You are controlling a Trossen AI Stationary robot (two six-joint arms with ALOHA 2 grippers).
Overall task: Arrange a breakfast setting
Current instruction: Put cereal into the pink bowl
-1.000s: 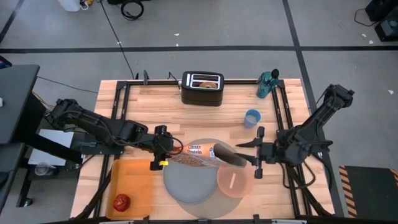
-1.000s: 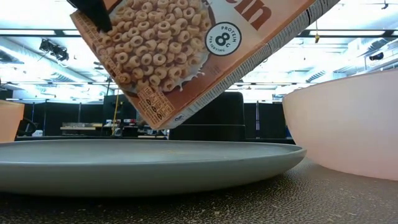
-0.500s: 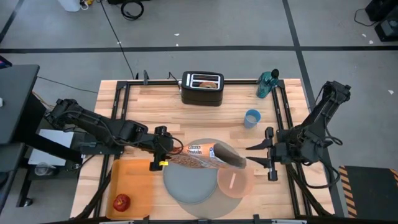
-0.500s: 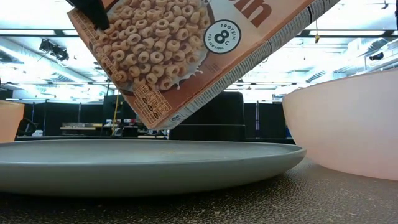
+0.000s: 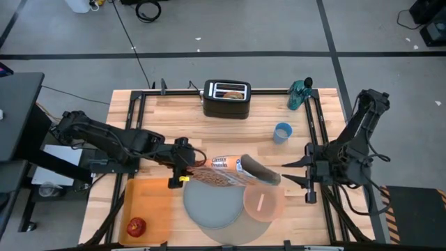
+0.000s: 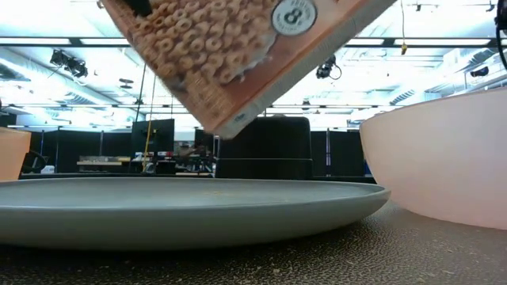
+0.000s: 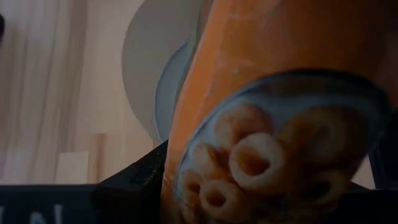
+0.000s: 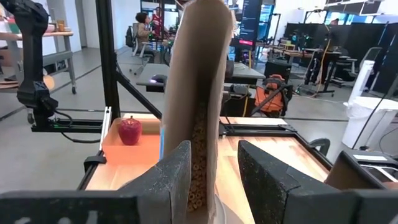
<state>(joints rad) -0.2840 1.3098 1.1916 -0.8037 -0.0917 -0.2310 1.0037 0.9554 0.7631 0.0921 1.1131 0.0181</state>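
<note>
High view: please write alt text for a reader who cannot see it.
Seen from above, the left gripper holds a tilted cereal box over a grey plate beside a pink bowl. The right gripper waits open to the bowl's right. A black toaster stands at the back; a red apple lies on an orange tray.

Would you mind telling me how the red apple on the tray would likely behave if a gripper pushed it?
The apple is round and sits loose on the flat orange tray, so it would probably roll. Its smooth skin looks slippery for narrow fingers.
</note>
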